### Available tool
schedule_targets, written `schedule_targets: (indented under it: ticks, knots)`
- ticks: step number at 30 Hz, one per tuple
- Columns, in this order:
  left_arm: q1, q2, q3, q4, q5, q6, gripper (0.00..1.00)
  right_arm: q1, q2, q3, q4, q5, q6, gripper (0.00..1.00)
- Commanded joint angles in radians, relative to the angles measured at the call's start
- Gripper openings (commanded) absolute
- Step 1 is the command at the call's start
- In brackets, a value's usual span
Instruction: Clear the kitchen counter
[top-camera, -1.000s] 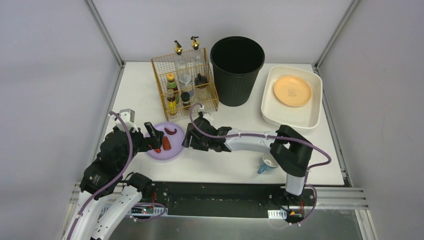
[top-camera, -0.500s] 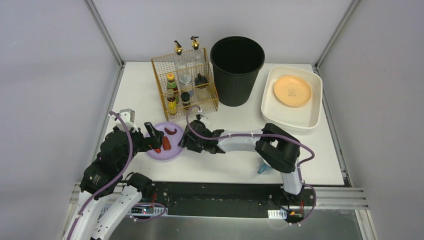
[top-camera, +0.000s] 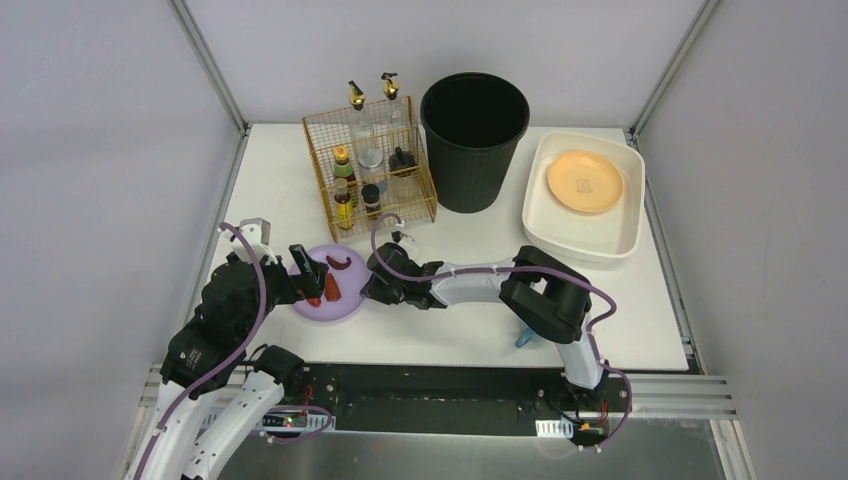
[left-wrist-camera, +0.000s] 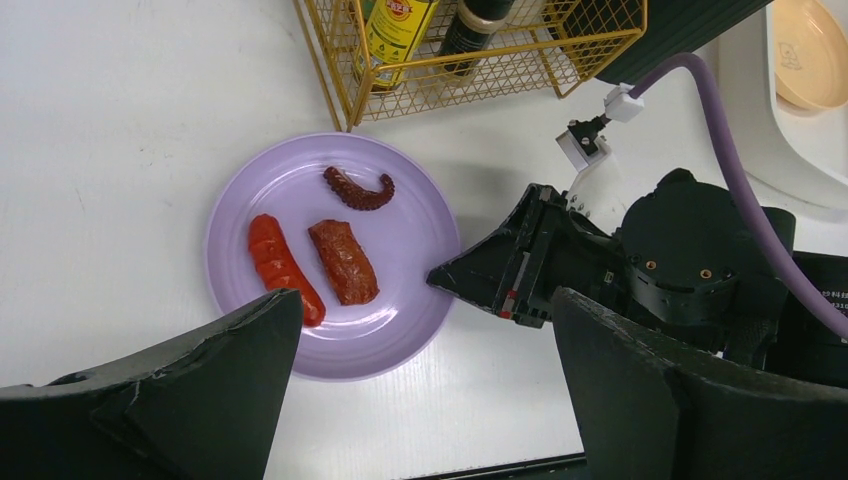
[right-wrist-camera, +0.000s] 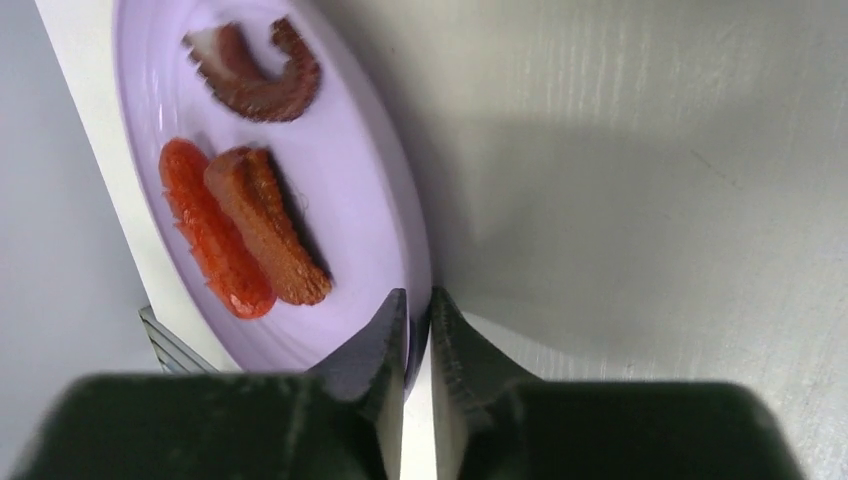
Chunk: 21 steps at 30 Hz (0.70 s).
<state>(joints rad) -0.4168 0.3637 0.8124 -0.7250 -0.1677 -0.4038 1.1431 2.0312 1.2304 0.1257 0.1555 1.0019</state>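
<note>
purple plate (left-wrist-camera: 300, 205) near front-left corner of desk (top-camera: 450, 335): right claw (right-wrist-camera: 418, 300) pinches its rim; left claw (left-wrist-camera: 425, 300), spread wide, hides near edge.

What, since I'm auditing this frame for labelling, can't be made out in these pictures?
Top view: the right arm hides most of the blue object.
Top view: the black bin is too dark inside.
The bottle labels in the wire basket: tiny from the top, cut by the left wrist view's edge.
Left wrist view: the left gripper covers the near rim of the purple plate.
</note>
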Motion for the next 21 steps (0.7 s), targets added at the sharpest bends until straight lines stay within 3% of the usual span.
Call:
schedule_targets:
  ticks: [1, 2, 21]
  knots:
    - [0.013, -0.001, -0.005, 0.001, -0.009, 0.005, 1.0, 0.007, 0.015, 0.025, -0.018, -0.003, -0.011, 0.05]
    - [0.013, -0.001, -0.004, 0.0, -0.01, 0.005, 1.0, 0.007, 0.007, 0.022, -0.025, 0.001, -0.018, 0.0]
    - [0.013, -0.009, -0.004, -0.005, -0.021, 0.001, 1.0, 0.0, -0.293, -0.152, -0.239, 0.044, -0.15, 0.0]
